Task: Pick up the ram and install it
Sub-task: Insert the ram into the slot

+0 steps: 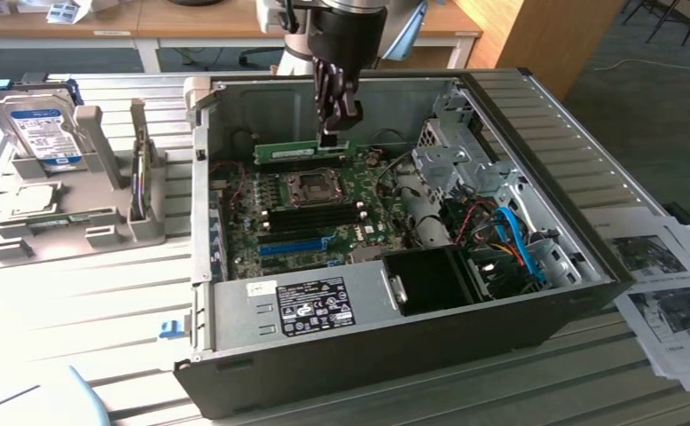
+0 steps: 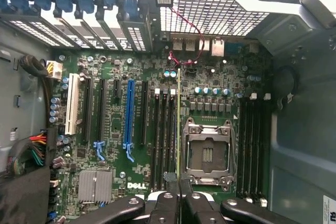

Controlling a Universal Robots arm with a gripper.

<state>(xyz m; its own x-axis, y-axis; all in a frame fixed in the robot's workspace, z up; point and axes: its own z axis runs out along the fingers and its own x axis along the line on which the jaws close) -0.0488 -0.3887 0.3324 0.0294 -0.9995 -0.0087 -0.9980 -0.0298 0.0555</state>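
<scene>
My gripper (image 1: 334,124) hangs inside the open computer case, shut on the top edge of the ram (image 1: 300,152), a thin green stick held level above the motherboard (image 1: 309,222). In the wrist view the ram (image 2: 178,119) appears edge-on as a thin line running from my gripper (image 2: 178,182) over the black memory slots (image 2: 164,135) next to the CPU socket (image 2: 207,153). Whether the stick touches a slot I cannot tell.
A bright blue slot (image 2: 129,114) and a white slot (image 2: 71,103) lie beside the memory slots. More memory slots (image 2: 252,145) sit past the socket. A grey rack (image 1: 73,222) holds a blue-labelled hard drive (image 1: 40,133). Papers (image 1: 664,284) lie at the exterior view's right.
</scene>
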